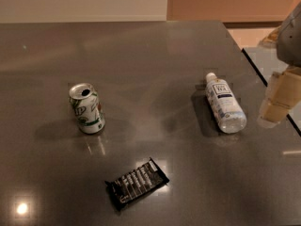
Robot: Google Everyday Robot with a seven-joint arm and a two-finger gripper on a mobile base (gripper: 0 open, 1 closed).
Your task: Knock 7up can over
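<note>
The 7up can point(87, 108) stands upright on the grey table point(155, 55), left of the middle. It is white and green with a silver top and an open pull-tab hole. My gripper point(277, 102) hangs at the far right edge of the view, above the table's right side and just right of a lying bottle. It is far from the can and holds nothing that I can see.
A clear plastic bottle with a white label point(225, 102) lies on its side at the right. A black snack packet point(137, 182) lies flat in front of the can, toward the near edge. The table's right edge point(263, 76) runs close to the gripper.
</note>
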